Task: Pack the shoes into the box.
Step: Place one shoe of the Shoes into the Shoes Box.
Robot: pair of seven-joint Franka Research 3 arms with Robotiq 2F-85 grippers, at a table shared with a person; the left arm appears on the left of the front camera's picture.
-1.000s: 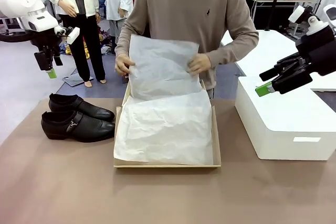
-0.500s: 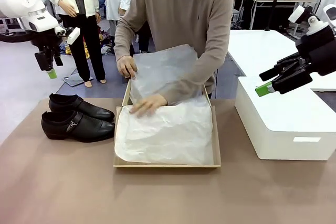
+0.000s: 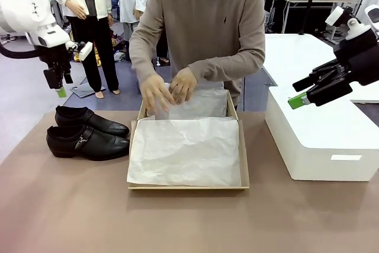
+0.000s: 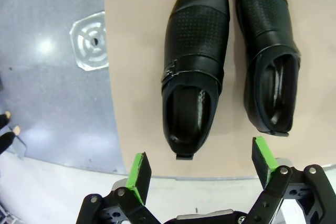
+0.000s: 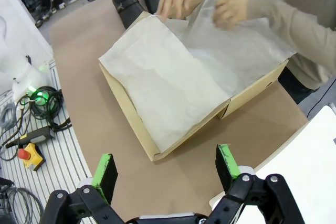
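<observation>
Our left gripper [image 4: 202, 162] hung over the shoes [image 3: 89, 134], jaws apart. The shoes lay side by side at nine o'clock of the box [image 3: 244, 161], just beside it. Our right gripper [image 3: 299, 93], jaws also apart, hovered at three o'clock. The person's hands [image 3: 155, 91] pressed tissue paper [image 3: 189, 149] at the box's twelve o'clock end. We judged it best to straddle one shoe across its strapped middle and wait for those hands to clear.

Open left tool [image 4: 201, 170] above the shoes [image 4: 195, 62].
</observation>
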